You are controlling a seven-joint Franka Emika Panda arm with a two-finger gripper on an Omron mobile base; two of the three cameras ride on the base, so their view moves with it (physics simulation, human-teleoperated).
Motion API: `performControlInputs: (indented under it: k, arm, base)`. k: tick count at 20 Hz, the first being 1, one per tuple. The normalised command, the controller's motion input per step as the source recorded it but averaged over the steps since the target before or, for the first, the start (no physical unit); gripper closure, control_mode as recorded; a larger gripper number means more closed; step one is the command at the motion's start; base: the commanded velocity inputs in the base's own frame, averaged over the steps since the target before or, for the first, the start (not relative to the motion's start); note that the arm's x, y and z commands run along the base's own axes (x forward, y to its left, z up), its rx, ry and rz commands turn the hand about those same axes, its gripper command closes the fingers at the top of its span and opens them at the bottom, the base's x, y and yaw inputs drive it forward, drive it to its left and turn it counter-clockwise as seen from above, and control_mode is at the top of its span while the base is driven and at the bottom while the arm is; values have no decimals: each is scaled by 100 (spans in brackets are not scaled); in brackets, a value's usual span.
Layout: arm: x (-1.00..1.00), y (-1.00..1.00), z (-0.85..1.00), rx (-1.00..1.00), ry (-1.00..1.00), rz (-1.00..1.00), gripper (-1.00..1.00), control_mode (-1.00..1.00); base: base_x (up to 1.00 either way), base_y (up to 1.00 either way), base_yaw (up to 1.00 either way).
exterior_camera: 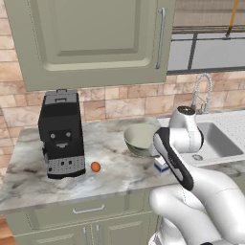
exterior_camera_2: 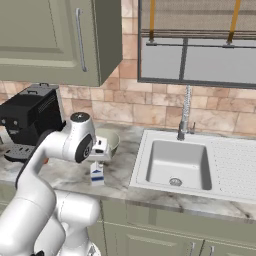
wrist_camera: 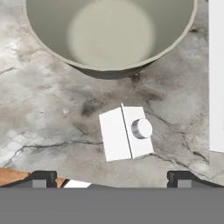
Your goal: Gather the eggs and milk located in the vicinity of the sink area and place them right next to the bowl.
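The milk [wrist_camera: 127, 133], a small white carton with a round cap, stands upright on the marble counter just in front of the bowl [wrist_camera: 109, 35]. In the right base view my gripper [exterior_camera_2: 98, 159] hangs straight above the milk [exterior_camera_2: 97, 173], open, with the jaws clear of the carton top. Its dark fingertips [wrist_camera: 43, 178] stand wide apart on either side of the carton in the hand view. The bowl [exterior_camera: 141, 139] is pale grey-green and sits left of the sink [exterior_camera: 217, 141]. The egg [exterior_camera: 95, 166], small and orange-brown, lies on the counter beside the coffee machine, left of the bowl.
A black coffee machine [exterior_camera: 61, 134] stands on the counter's left part. The chrome faucet [exterior_camera_2: 186, 112] rises behind the sink [exterior_camera_2: 177, 165], with a ribbed drainboard [exterior_camera_2: 235, 165] to its right. A wall cabinet [exterior_camera: 91, 38] hangs above the counter. The counter's front edge [exterior_camera: 72, 198] is close to the carton.
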Motion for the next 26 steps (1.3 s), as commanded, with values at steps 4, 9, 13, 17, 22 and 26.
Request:
performControlInputs:
  k: [4,9,13,17,22,26]
  arm:
    - [0,-7,-10,0,0,0,-100,-100]
    - [4,-1,-11,0,0,0,-100,-100]
    - [4,0,-10,0,0,0,-100,-100]
    - [7,0,-9,0,0,0,-100,-100]
    - [8,-2,-8,0,0,0,-100,-100]
    - [10,-3,-6,0,0,0,-100,-100]
  base:
    - [0,0,0]
    - [0,0,0]
    - [0,0,0]
    - [0,0,0]
    - [0,0,0]
    - [0,0,0]
